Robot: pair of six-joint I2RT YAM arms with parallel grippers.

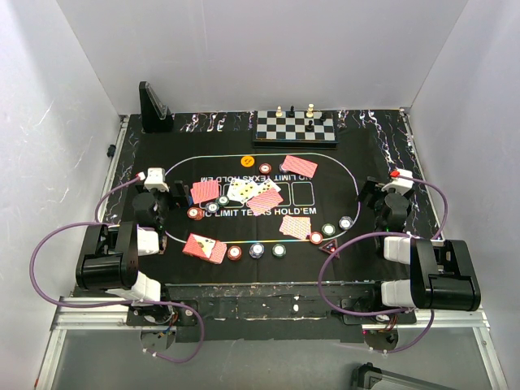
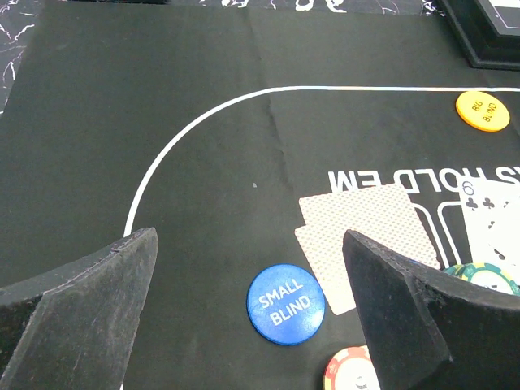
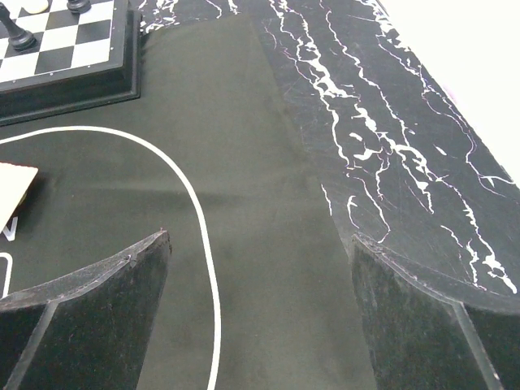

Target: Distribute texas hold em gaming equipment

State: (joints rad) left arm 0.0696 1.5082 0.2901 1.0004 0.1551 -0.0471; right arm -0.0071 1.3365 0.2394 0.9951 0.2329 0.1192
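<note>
Red-backed cards point(image 1: 299, 166) and face-up cards point(image 1: 242, 189) lie scattered on the black mat point(image 1: 341, 175). Several chips point(image 1: 257, 249) line its near edge, with a dark red triangular marker point(image 1: 330, 246) beside them. An orange chip point(image 1: 247, 160) lies at the far side. My left gripper point(image 1: 166, 199) is open and empty at the mat's left end. In the left wrist view it point(image 2: 249, 260) hangs above a blue "SMALL BLIND" chip point(image 2: 286, 303), next to red-backed cards point(image 2: 366, 236) and a red-white chip point(image 2: 351, 370). My right gripper point(image 1: 375, 199) is open and empty; in the right wrist view it point(image 3: 260, 252) is over bare mat.
A chessboard point(image 1: 295, 127) with pieces stands at the back centre and shows in the right wrist view point(image 3: 65, 49). A black stand point(image 1: 153, 110) is at the back left. White walls enclose the table. The orange "BIG BLIND" chip point(image 2: 481, 110) lies far right in the left wrist view.
</note>
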